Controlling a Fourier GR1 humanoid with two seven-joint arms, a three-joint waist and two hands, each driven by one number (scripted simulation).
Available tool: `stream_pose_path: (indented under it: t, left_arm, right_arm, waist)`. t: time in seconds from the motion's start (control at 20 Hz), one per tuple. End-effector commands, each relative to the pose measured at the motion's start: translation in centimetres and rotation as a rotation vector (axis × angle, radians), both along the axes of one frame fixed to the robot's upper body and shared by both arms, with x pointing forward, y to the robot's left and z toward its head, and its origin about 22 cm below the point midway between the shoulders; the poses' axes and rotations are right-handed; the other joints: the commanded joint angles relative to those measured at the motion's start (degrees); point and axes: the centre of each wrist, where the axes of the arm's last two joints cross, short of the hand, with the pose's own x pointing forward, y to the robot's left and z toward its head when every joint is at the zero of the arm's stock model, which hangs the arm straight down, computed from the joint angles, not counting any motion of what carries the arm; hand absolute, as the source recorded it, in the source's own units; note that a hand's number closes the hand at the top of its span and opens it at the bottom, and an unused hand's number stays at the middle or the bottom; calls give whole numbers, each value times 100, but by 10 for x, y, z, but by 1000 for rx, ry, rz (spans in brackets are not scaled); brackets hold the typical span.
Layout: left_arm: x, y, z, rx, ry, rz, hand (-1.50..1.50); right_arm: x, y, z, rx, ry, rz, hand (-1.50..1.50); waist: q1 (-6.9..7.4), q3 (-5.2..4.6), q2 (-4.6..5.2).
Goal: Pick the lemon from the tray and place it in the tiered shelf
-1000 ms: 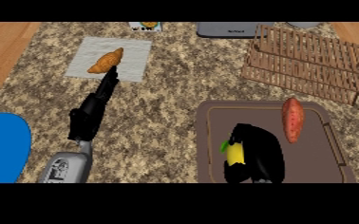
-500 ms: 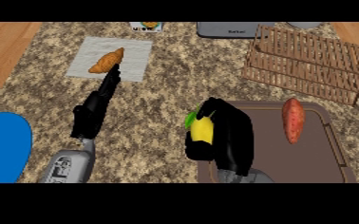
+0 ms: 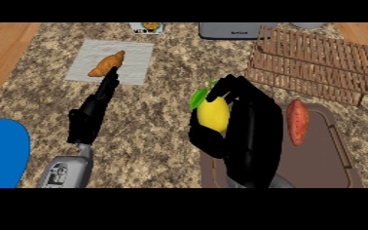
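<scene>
Bare bench (image 3: 169, 73) lies open mid-frame between the right hand (image 3: 248, 131) and the tiered shelf (image 3: 309, 63) at upper right; the sweet potato (image 3: 298, 122) lies beside the hand.

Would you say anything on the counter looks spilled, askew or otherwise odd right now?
Nothing stands out. The right hand holds the lemon; the sweet potato lies on the tray, the croissant on its napkin.

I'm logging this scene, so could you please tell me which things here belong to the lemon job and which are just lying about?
Part of the job:
- lemon, held in the right hand
- brown tray
- wooden tiered shelf

Just lying about:
- sweet potato on the tray
- croissant on its white cloth
- blue plate
- left hand, resting open
</scene>
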Motion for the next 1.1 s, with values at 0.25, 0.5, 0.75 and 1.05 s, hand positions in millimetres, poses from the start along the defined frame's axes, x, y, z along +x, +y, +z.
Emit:
stream_pose_path:
  t: [0.25, 0.5, 0.75, 1.05]
  left_arm:
    - [0, -3, 4, 12, 7, 10, 0]
    - [-13, 3, 3, -8, 3, -8, 0]
    - [13, -18, -2, -1, -3, -1, 0]
    - [1, -17, -3, -13, 8, -12, 0]
  right_arm:
    - [12, -14, 68, -1, -76, -296, 150]
    - [25, -28, 96, -82, -104, -372, 150]
    - [30, -36, 121, -75, -144, -407, 150]
    - [59, -81, 142, -95, -169, -475, 150]
  waist:
    - [6, 2, 6]
    - [40, 2, -1]
    - [-32, 3, 23]
    - [11, 6, 32]
